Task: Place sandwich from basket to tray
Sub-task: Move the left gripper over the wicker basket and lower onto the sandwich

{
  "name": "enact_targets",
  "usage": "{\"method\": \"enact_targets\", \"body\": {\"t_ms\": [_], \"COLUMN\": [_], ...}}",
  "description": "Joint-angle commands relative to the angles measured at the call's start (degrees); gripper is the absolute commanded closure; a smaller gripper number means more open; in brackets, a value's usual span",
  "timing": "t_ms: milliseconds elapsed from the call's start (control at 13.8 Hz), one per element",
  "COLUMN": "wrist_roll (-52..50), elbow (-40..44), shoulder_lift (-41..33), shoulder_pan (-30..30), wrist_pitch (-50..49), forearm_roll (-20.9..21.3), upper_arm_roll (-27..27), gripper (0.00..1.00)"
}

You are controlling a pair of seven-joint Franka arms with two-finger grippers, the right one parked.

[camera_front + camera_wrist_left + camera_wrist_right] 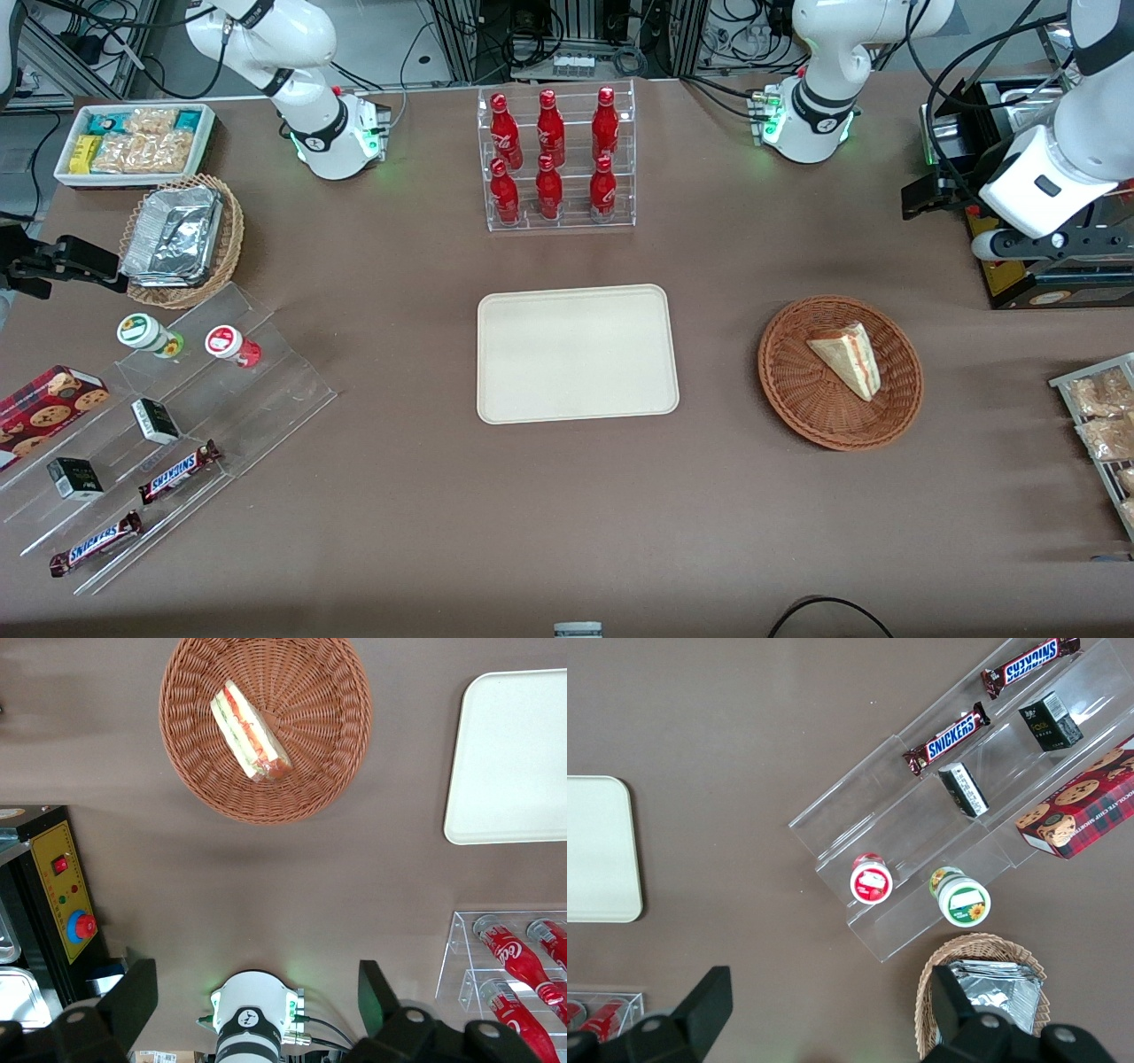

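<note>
Front view: the one tray [578, 353] lies bare mid-table, and one of the two baskets [840, 371] sits well apart from it toward the working arm's end, with the single sandwich [848, 358] lying in it. The gripper [255, 1001] hangs high above the table with its jaws spread wide and empty. I'd say the reach is only starting; next it must drop over the wedge and close across the bread. Six red bottles [550, 156] fill the rack.
</note>
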Motion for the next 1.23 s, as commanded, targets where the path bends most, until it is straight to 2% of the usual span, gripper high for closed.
{"method": "enact_targets", "body": {"t_ms": [0,218,581,944,1161], "wrist_roll": [0.89,0.28,0.19,-0.08,-0.51], "elbow": [1.17,-0.49,-10.24,-22.10,-26.33], "shoulder_lift": [0.80,1.07,0.98,1.42,4.13], "shoulder_pan": [-0.05,-0.22,-0.40,0.04,1.09], "wrist_pitch": [0.17,1.58,11.23,27.22,36.19], "forearm_roll": [1.20,2.08,3.14,3.23,3.14], "upper_arm_roll": [-0.27,-0.35,-0.44,0.00,0.79], "gripper": [0.00,0.00,0.00,0.00,0.00]}}
